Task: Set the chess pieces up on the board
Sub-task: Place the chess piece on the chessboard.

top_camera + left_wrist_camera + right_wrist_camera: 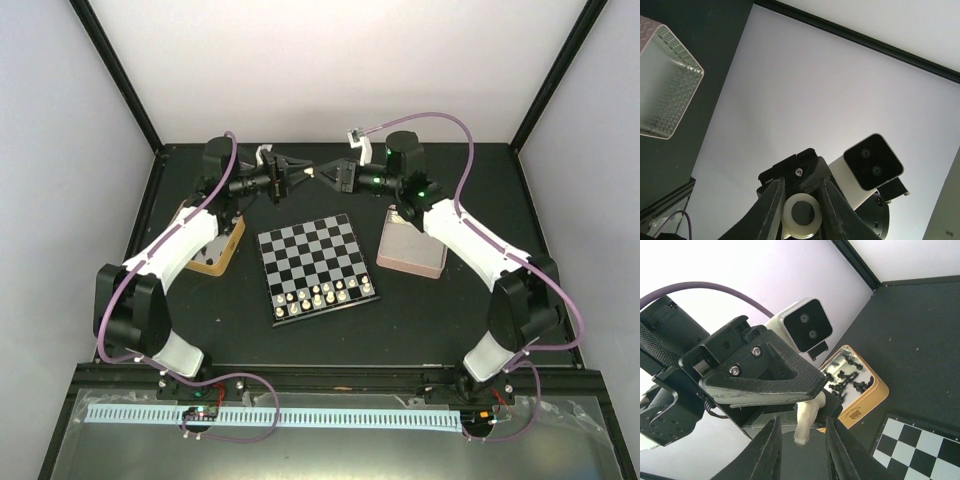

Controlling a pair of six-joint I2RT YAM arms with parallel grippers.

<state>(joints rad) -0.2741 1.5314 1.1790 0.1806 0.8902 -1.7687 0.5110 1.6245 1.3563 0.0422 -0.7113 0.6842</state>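
Left gripper (801,192) clamped a white piece (807,415), which sat between the part-open fingers of the right gripper (804,430), untouched. Judgement: right should close squarely on its body before left releases, or it drops.

Arms (180,250): 2. Board (315,250): 1. Tin (215,262), left: 1. Pink tray (410,252), right: 1. White pieces (316,296), board's near rows: over ten, exact count unreadable. White piece aloft (805,422): 1.

The left pincer (303,175), gripping a chess piece (805,425), blocked the way straight ahead of the right pincer (322,176); below both, the tabletop (300,205) was free.
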